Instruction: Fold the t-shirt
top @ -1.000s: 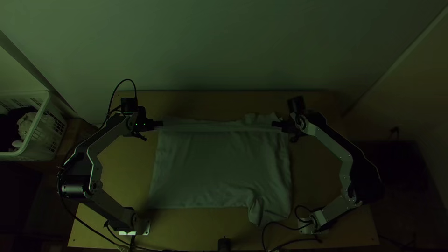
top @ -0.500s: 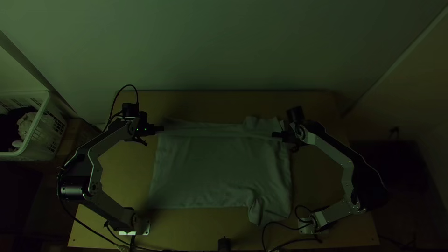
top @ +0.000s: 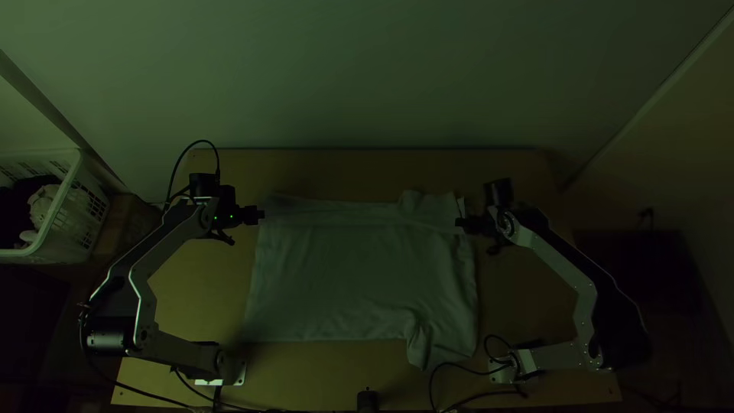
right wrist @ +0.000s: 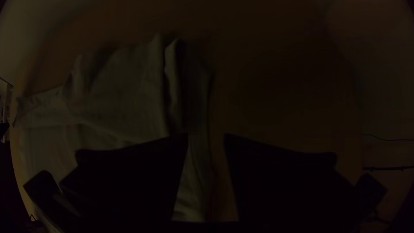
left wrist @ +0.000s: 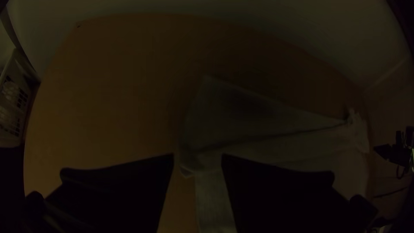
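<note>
a: and away they went! since the earlier frame the left gripper had come nearer the table's near edge, and the right gripper had too, swinging a touch outward. the shirt's long crease had come nearer with them!

b: at far left stood the white basket, with cloth inside. then the left gripper, by the shirt's far left corner: in the left wrist view its fingers stood wide apart, cloth showing between the tips!

a: and the shirt?

b: the t-shirt lay across the middle of the table, mostly spread, that crease running along its far side. rumpled parts poked out at far right and near right!

a: and over on the right?

b: the right gripper sat at the shirt's right edge, fingers wide as well! whether either gripper touched the cloth, i couldn't tell.
</note>
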`<move>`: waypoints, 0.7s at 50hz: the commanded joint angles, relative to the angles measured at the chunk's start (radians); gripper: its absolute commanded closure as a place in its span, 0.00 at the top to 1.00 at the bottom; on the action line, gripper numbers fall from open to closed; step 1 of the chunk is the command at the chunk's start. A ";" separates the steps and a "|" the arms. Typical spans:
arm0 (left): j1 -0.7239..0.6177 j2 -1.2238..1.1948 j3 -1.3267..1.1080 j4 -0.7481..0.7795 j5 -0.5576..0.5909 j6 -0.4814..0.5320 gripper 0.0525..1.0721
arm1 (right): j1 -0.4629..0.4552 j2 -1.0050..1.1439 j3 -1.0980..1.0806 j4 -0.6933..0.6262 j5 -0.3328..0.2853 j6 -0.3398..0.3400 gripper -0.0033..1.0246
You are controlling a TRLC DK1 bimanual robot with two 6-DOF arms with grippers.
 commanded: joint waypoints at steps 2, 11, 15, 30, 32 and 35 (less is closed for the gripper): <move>0.019 -0.098 -0.024 -0.041 0.020 0.011 0.96 | -0.007 -0.119 -0.031 -0.023 0.006 -0.039 0.66; 0.027 -0.248 -0.051 -0.101 0.050 0.023 0.96 | 0.019 -0.230 -0.028 -0.131 0.006 -0.042 0.68; 0.036 -0.299 -0.053 -0.157 0.060 0.042 0.96 | 0.041 -0.271 -0.028 -0.193 0.006 -0.036 0.68; 0.043 -0.515 -0.140 -0.353 0.060 0.154 0.96 | 0.128 -0.443 -0.092 -0.362 0.004 -0.005 0.68; 0.045 -0.539 -0.151 -0.377 0.058 0.160 0.96 | 0.140 -0.466 -0.109 -0.376 0.004 -0.003 0.68; 0.048 -0.576 -0.160 -0.437 0.060 0.189 0.96 | 0.156 -0.493 -0.126 -0.408 0.004 0.006 0.68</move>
